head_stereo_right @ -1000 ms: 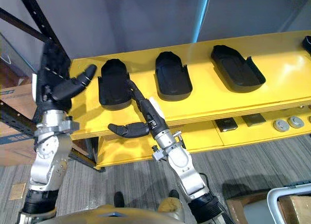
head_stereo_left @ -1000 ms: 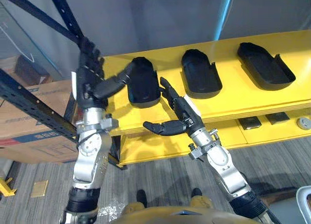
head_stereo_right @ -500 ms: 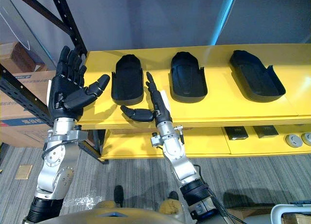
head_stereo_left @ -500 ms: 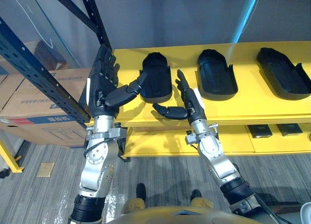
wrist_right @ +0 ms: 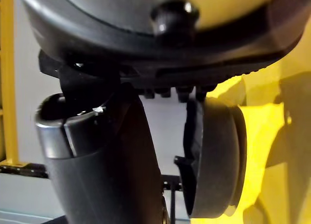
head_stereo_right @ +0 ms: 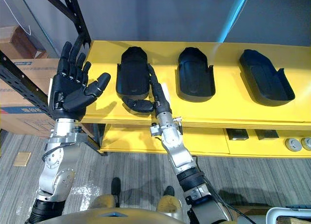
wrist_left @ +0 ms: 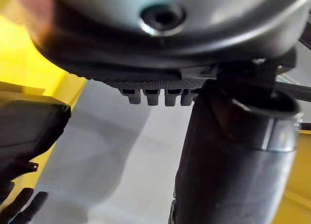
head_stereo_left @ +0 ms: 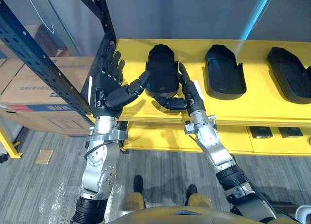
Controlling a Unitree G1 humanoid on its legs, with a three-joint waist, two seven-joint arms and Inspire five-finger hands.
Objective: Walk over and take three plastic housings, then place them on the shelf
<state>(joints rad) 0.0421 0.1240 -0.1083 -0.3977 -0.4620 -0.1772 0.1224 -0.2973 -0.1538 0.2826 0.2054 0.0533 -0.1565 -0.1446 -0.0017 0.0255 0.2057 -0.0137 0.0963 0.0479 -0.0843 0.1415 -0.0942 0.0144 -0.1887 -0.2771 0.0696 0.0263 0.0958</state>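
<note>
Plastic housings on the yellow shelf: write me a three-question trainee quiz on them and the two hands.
1. How many black housings lie on the yellow shelf?
2. The right hand reaches alongside which one? A. leftmost housing B. middle C. rightmost
3. True or false: the left hand is curled round a housing.

Key: 1. three; 2. A; 3. false, its fingers are spread and it holds nothing.

The yellow shelf (head_stereo_right: 226,100) carries three black housings (head_stereo_right: 195,78) side by side.
</note>
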